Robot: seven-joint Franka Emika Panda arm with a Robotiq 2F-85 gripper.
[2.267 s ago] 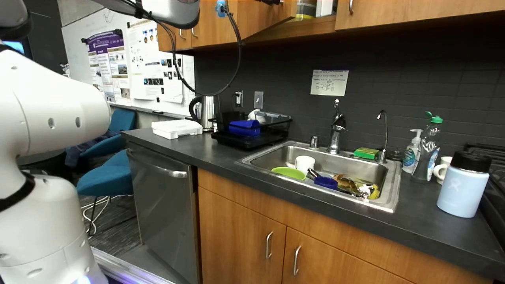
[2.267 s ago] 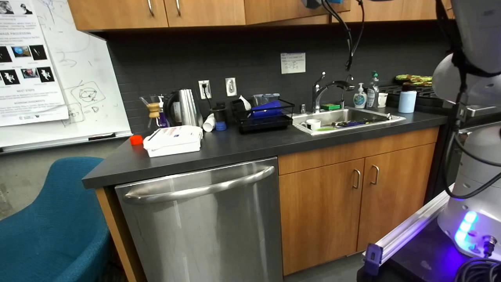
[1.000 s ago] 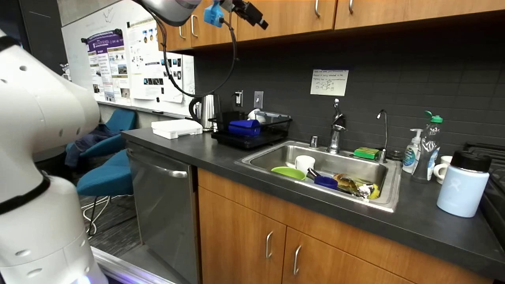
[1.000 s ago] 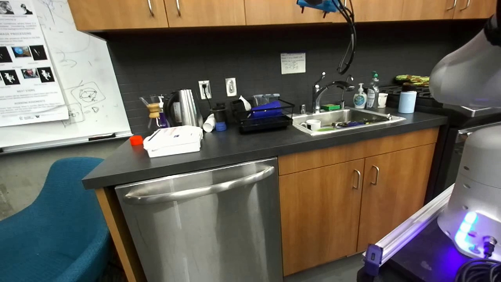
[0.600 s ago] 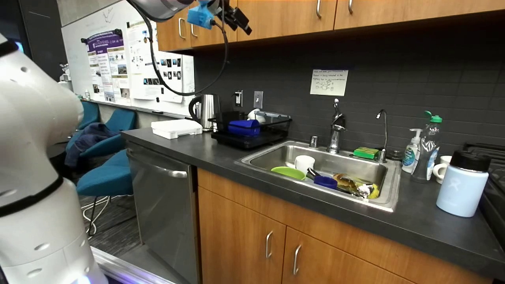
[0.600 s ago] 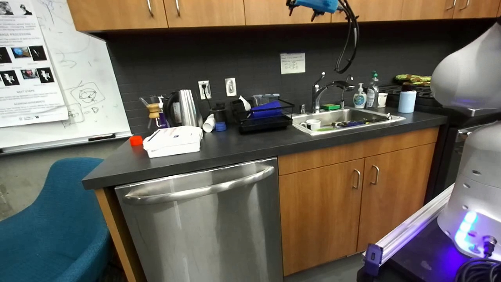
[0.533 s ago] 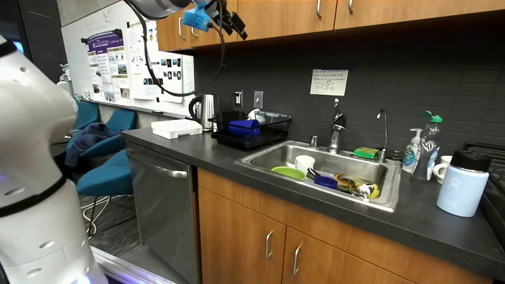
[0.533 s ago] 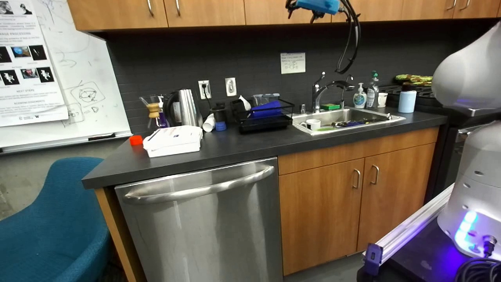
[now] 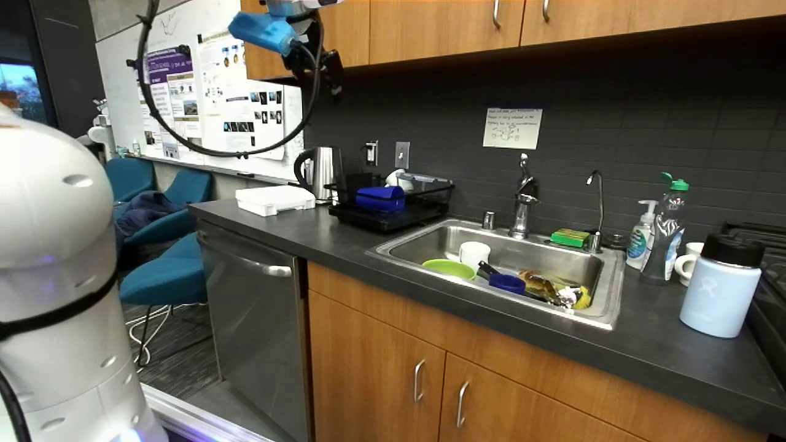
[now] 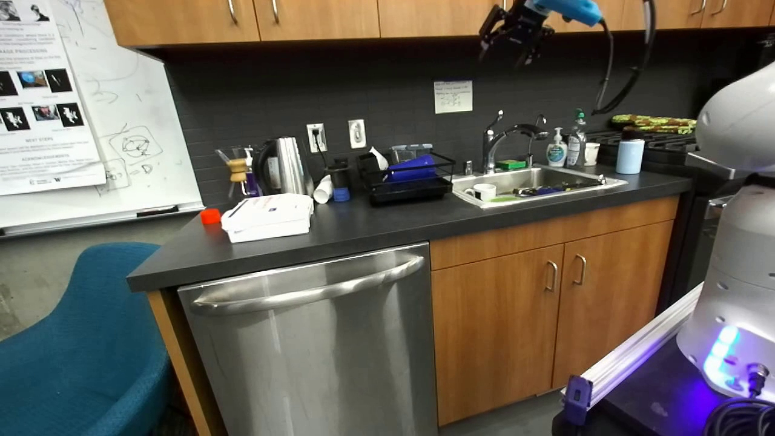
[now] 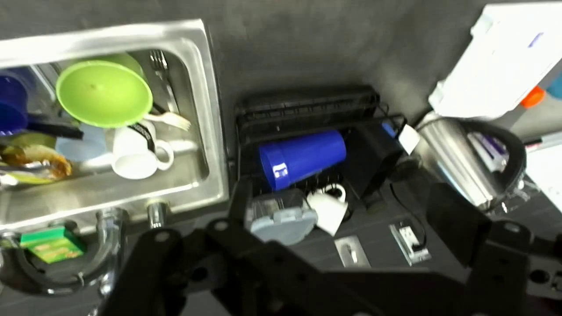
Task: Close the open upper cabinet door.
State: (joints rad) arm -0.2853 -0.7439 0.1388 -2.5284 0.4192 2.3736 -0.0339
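The jaws of the gripper [image 11: 343, 199] stood wide apart, with nothing held between the fingers [image 11: 459, 219]. In the wrist view, the black dish rack [image 11: 307, 105] and its blue cup [image 11: 303, 158] showed through the gap, well beneath. The gripper pointed downward; from where I stood, it was apart from the upper cabinet door [image 9: 445, 27], with no contact visible.

That door hung above the handwritten note [image 9: 513, 129] on the backsplash [image 9: 645, 153]. In both exterior views it sat flush with the row. In an exterior view, only a thin seam separated its silver bar handle [image 9: 496, 13] side from the adjoining upper door [image 9: 645, 21]. Its top edge was out of sight.

Task status, as I judged it: closing, complete. Further push: not required. Remaining: at most, retraction of the arm [image 9: 55, 233] to a rest position.
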